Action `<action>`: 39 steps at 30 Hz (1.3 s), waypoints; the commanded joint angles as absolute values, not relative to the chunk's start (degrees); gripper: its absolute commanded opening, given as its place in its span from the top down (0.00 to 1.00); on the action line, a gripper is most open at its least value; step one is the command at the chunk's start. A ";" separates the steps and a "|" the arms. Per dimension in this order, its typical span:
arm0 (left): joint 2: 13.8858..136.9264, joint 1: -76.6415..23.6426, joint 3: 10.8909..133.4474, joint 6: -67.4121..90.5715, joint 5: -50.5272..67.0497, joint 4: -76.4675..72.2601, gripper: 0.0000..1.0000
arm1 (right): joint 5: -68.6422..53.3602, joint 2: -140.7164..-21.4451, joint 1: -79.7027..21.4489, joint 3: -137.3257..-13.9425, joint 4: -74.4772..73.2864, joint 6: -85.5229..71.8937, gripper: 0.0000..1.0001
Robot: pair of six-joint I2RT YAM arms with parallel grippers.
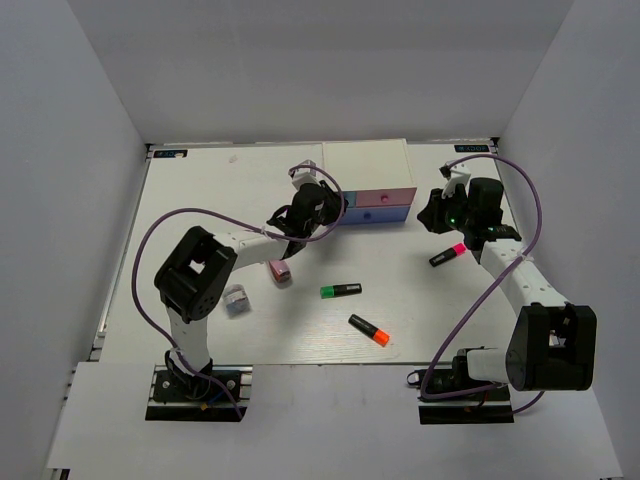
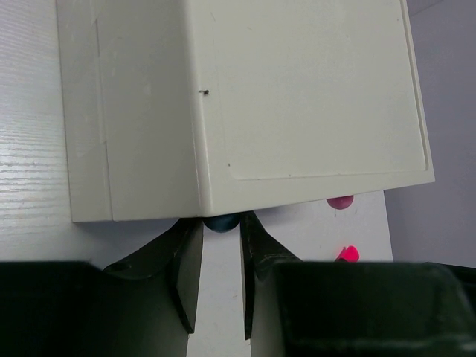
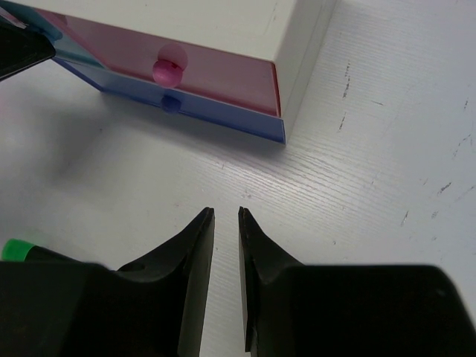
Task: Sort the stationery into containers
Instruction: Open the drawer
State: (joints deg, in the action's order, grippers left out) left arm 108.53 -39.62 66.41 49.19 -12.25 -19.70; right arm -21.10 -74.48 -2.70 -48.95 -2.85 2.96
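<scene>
The white drawer box (image 1: 365,172) stands at the back middle, with a light-blue drawer (image 1: 348,208), a pink drawer (image 1: 385,198) and a blue-violet lower drawer (image 3: 223,119). My left gripper (image 1: 326,207) is shut on the light-blue drawer's dark blue knob (image 2: 221,222), one finger on each side. My right gripper (image 1: 436,214) hovers right of the box with a narrow gap between its jaws and nothing in it (image 3: 226,216). The pink-capped highlighter (image 1: 448,255), green-capped highlighter (image 1: 340,291), orange-capped highlighter (image 1: 369,330), pink oblong item (image 1: 280,271) and grey-blue piece (image 1: 236,300) lie on the table.
The pink drawer's knob (image 3: 169,68) and the lower drawer's knob (image 3: 171,103) face the front. Grey walls enclose the white table (image 1: 200,200) on three sides. Purple cables loop over both arms.
</scene>
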 commanded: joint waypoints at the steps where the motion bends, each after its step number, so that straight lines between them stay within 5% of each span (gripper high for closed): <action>1: 107.75 -40.08 68.82 49.57 -13.62 -20.48 0.79 | -20.74 -73.30 -2.46 -48.25 -1.14 2.90 0.74; 26: 101.43 -43.86 53.88 48.43 3.87 -24.17 0.88 | -22.58 -73.83 -2.64 -48.69 -0.70 2.81 0.72; 29: 100.81 -44.38 53.26 48.43 3.87 -24.17 0.88 | -26.70 -74.26 -3.25 -49.83 -0.70 6.41 0.67; 34: 100.29 -44.38 52.73 48.96 4.48 -23.55 0.88 | -36.20 -74.27 -4.39 -51.59 -0.70 25.96 0.41; 39: 100.28 -44.38 52.73 48.96 3.96 -23.55 0.88 | -39.81 -74.26 -4.75 -51.33 1.58 42.61 0.36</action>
